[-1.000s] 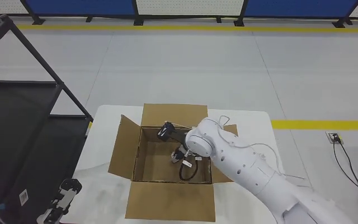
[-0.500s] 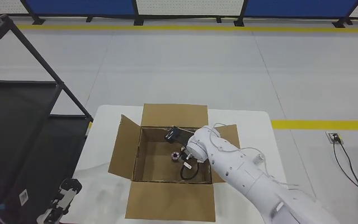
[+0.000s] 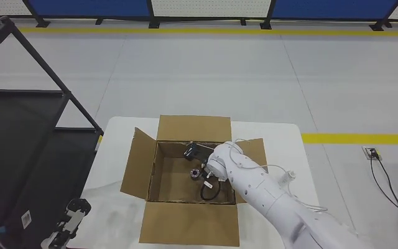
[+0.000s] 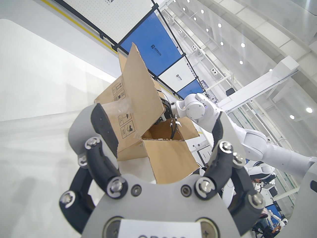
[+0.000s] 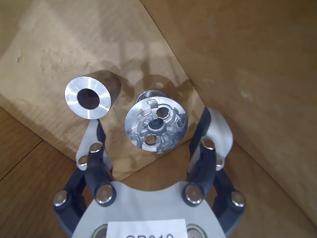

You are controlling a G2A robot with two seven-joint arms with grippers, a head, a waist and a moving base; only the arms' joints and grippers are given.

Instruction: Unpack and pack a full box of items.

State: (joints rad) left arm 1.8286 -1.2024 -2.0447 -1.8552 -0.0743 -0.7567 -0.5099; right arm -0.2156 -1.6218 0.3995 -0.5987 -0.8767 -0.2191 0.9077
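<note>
right gripper [image 5: 154, 122] is down inside the cardboard box [image 3: 193, 127], fingers [image 5: 218, 130] spread wide and gripping nothing yet. the flanged metal hub [image 5: 158, 117] sits right between them, standing on the box floor with its axis pointing straight up at the palm, so closing would pinch across the round flange. a plain metal sleeve [image 5: 88, 97] stands upright just outside one finger. honestly can't tell if that finger touches it, might get nudged on closing imo. left gripper [image 4: 159, 122] is well away from the box, fingers apart too and empty, so the right arm's clearly the nearer one.
</note>
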